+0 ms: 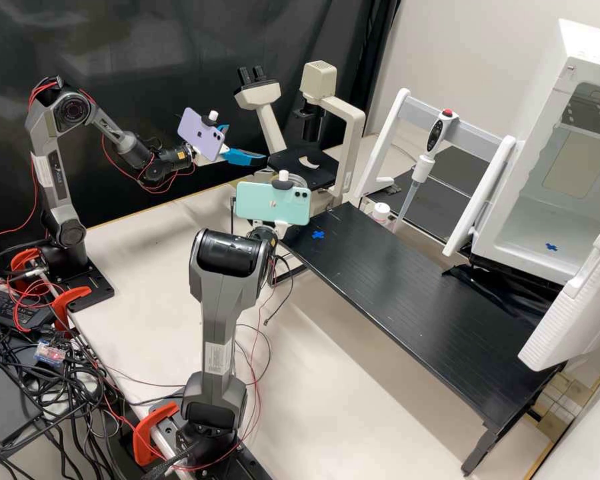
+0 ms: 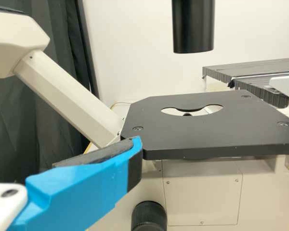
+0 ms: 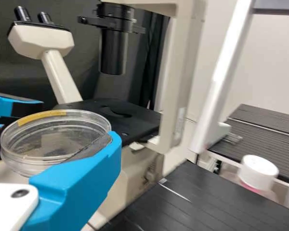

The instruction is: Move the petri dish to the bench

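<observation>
this place is looking like a laboratory: a microscope (image 1: 270, 123) is rising over a pale bench (image 1: 147, 247), a pipette (image 1: 424, 168) is hanging upright, a petri dish (image 3: 53, 139) is showing.

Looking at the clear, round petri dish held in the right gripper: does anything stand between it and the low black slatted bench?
Nothing visible stands between the petri dish and the black bench. The cream microscope with a black stage stands behind the dish, so the way across looks free.
</observation>
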{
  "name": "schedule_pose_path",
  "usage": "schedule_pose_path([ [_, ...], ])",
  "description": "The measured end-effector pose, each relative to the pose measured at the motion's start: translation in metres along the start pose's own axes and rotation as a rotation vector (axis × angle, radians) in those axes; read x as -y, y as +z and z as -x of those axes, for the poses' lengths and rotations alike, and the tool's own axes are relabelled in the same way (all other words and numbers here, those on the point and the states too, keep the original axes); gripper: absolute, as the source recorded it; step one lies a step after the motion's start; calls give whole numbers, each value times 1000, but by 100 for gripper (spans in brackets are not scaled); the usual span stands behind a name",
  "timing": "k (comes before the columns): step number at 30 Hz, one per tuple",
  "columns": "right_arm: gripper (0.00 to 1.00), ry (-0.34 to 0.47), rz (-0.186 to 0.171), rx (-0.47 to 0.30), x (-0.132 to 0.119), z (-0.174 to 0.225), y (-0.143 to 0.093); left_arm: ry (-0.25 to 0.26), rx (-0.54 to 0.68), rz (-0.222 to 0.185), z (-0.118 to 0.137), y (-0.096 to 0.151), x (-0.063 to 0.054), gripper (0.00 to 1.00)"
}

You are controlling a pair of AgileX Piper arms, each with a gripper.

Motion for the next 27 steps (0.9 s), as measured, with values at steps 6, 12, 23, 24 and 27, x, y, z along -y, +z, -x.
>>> schedule_pose_path([
  [6, 0, 2, 1, 57, -3, 22, 24, 0, 0, 0, 0, 0, 0, 100],
  [12, 0, -2, -25, 111, -2, 44, 43, 0, 0, 0, 0, 0, 0, 100],
  [23, 100, 33, -60, 123, -1, 68, 51, 0, 0, 0, 0, 0, 0, 100],
  [24, 100, 34, -60, 122, -1, 68, 52, 0, 0, 0, 0, 0, 0, 100],
  [27, 100, 42, -45, 125, -1, 68, 51, 0, 0, 0, 0, 0, 0, 100],
])
